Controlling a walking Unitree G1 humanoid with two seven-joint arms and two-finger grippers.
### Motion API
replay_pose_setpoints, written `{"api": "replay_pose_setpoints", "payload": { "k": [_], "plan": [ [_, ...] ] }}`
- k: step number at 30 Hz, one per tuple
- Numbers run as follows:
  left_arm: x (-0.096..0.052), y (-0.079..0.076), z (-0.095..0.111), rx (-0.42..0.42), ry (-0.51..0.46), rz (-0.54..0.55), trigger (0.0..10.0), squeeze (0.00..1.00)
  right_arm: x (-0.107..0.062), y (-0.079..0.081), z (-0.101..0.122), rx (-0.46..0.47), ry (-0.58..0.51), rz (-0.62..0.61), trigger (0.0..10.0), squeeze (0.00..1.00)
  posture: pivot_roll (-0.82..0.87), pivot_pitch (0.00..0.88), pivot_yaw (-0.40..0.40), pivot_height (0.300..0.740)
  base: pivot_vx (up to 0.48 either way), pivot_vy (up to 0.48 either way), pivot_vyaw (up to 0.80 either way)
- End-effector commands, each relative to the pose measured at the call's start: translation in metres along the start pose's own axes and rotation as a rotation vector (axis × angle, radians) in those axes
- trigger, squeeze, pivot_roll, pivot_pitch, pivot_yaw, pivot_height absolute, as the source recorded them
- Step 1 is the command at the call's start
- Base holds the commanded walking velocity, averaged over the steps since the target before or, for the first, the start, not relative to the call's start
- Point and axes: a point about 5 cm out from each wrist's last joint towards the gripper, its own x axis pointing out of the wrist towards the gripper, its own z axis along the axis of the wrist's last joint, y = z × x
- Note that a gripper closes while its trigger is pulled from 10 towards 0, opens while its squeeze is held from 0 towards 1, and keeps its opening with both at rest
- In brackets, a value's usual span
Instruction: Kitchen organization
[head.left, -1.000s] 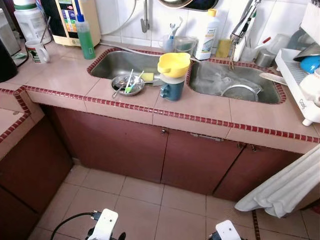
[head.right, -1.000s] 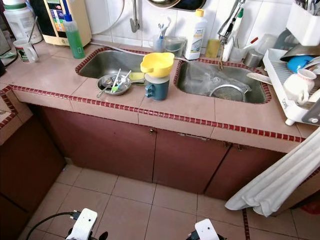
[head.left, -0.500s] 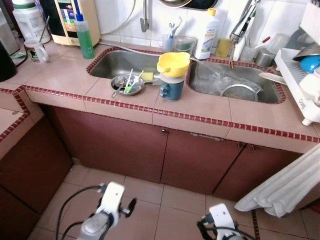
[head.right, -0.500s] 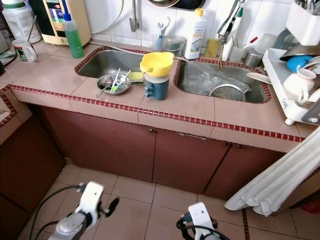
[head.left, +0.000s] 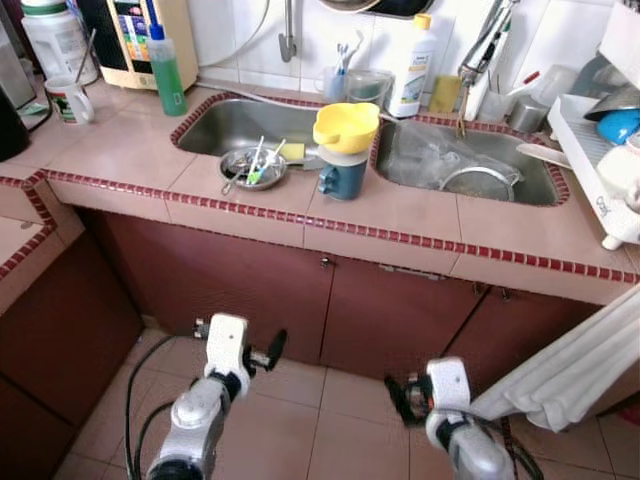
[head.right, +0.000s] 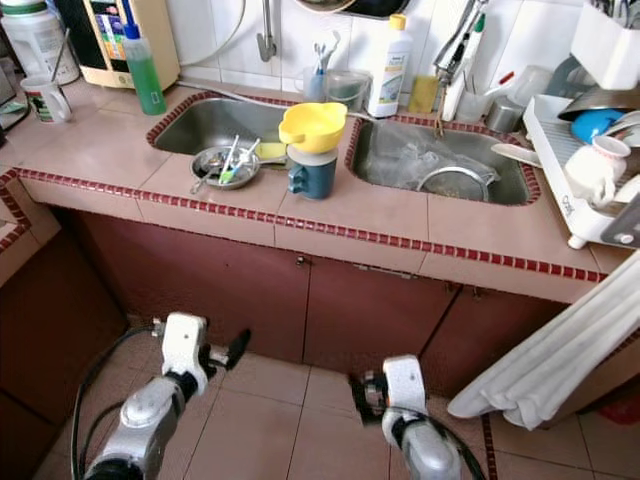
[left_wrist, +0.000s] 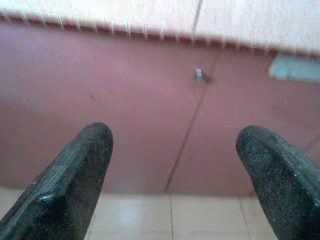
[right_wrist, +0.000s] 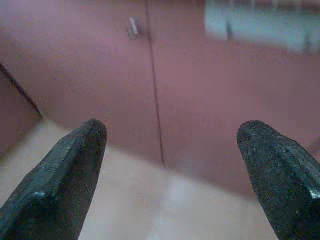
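Left tool (left_wrist: 172, 175): spread wide, empty, facing cabinet doors (head.left: 230, 290).
Right tool (right_wrist: 170, 175): spread wide, empty.
Task items: yellow bowl (head.left: 346, 127) atop blue cup (head.left: 342, 178), 12 o'clock on table (head.left: 400, 215), between sinks (head.left: 470, 165).
Risk: a careless reach likely topples the stack into a sink.

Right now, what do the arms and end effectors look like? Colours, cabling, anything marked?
Both arms are silver-grey metal with a white block at the wrist. Left end effector and right end effector each have two long black fingers, rough and matte with rounded tips. Black cables loop beside the left arm. No markings are legible.
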Motion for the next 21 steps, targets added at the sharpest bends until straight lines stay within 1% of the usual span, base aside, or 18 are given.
{"api": "replay_pose_setpoints", "payload": {
  "k": [1, 2, 3, 5, 6, 7, 8, 9, 10, 11, 12, 13, 16, 17, 18, 19, 21],
  "plan": [
    [0.008, -0.006, 0.02, 0.007, -0.055, -0.018, 10.0, 0.0, 0.007, -0.002, 0.025, 0.026, -0.092, -0.04, 10.0, 0.0, -0.09, 0.0, -0.031, 0.74, 0.0, 0.0, 0.0],
    [0.009, -0.008, 0.026, 0.019, -0.074, -0.034, 10.0, 0.0, 0.009, -0.002, 0.032, 0.026, -0.126, -0.048, 10.0, 0.0, -0.09, 0.0, -0.028, 0.74, 0.0, 0.0, 0.0],
    [0.01, -0.008, 0.041, 0.029, -0.145, -0.045, 10.0, 0.0, 0.01, 0.0, 0.049, 0.023, -0.189, -0.051, 10.0, 0.0, -0.09, 0.0, -0.028, 0.74, 0.0, 0.0, 0.0],
    [0.008, -0.008, 0.049, 0.027, -0.191, -0.046, 10.0, 0.0, 0.01, 0.0, 0.057, 0.014, -0.218, -0.054, 10.0, 0.0, -0.09, 0.0, -0.028, 0.74, 0.0, 0.0, 0.0],
    [0.008, -0.007, 0.055, 0.015, -0.209, -0.047, 10.0, 0.0, 0.008, -0.001, 0.063, -0.009, -0.246, -0.06, 10.0, 0.0, -0.1, 0.0, -0.027, 0.74, 0.0, 0.0, 0.0],
    [0.005, -0.006, 0.065, -0.011, -0.242, -0.051, 10.0, 0.0, 0.005, -0.002, 0.072, -0.048, -0.279, -0.07, 10.0, 0.0, -0.09, 0.0, -0.029, 0.74, 0.0, 0.0, 0.0],
    [0.004, -0.004, 0.073, -0.022, -0.274, -0.048, 10.0, 0.0, 0.002, -0.003, 0.078, -0.062, -0.294, -0.068, 10.0, 0.0, -0.09, 0.0, -0.03, 0.74, 0.0, 0.0, 0.0],
    [0.002, -0.005, 0.079, -0.016, -0.298, -0.051, 10.0, 0.0, 0.0, -0.003, 0.083, -0.056, -0.305, -0.058, 10.0, 0.0, -0.09, 0.0, -0.03, 0.74, 0.0, 0.0, 0.0],
    [-0.002, -0.011, 0.088, -0.005, -0.332, -0.096, 10.0, 0.0, -0.003, -0.003, 0.091, -0.034, -0.323, -0.052, 10.0, 0.0, -0.08, 0.0, -0.033, 0.74, 0.0, 0.0, 0.0],
    [-0.006, -0.021, 0.094, -0.023, -0.347, -0.139, 10.0, 0.0, -0.004, -0.002, 0.098, 0.004, -0.331, -0.042, 10.0, 0.0, -0.08, 0.0, -0.037, 0.74, 0.0, 0.0, 0.0],
    [-0.006, -0.021, 0.094, -0.023, -0.347, -0.139, 10.0, 0.0, -0.004, -0.002, 0.098, 0.004, -0.331, -0.042, 10.0, 0.0, -0.08, 0.0, -0.037, 0.74, 0.0, 0.0, 0.0],
    [-0.008, -0.029, 0.099, -0.066, -0.36, -0.155, 10.0, 0.0, -0.006, 0.001, 0.107, 0.013, -0.357, -0.026, 10.0, 0.0, -0.08, 0.0, -0.035, 0.74, 0.0, 0.0, 0.0],
    [-0.012, -0.036, 0.107, -0.085, -0.371, -0.17, 10.0, 0.0, -0.007, 0.006, 0.118, -0.014, -0.392, -0.033, 10.0, 0.0, -0.08, 0.0, -0.037, 0.74, 0.0, 0.0, 0.0],
    [-0.013, -0.037, 0.107, -0.092, -0.344, -0.185, 10.0, 0.0, -0.007, 0.008, 0.121, -0.011, -0.398, -0.03, 10.0, 0.0, -0.08, 0.0, -0.038, 0.74, 0.0, 0.0, 0.0],
    [-0.015, -0.037, 0.108, -0.104, -0.325, -0.202, 10.0, 0.0, -0.008, 0.01, 0.124, -0.013, -0.399, -0.025, 10.0, 0.0, -0.08, 0.0, -0.039, 0.74, 0.0, 0.0, 0.0],
    [-0.017, -0.032, 0.113, -0.067, -0.335, -0.188, 10.0, 0.0, -0.01, 0.012, 0.128, -0.043, -0.403, -0.035, 10.0, 0.0, -0.08, 0.0, -0.043, 0.74, 0.0, 0.0, 0.0],
    [-0.018, -0.027, 0.117, -0.045, -0.349, -0.173, 10.0, 0.0, -0.011, 0.012, 0.131, -0.055, -0.401, -0.042, 10.0, 0.0, -0.08, 0.0, -0.044, 0.74, 0.0, 0.0, 0.0]
  ]
}}
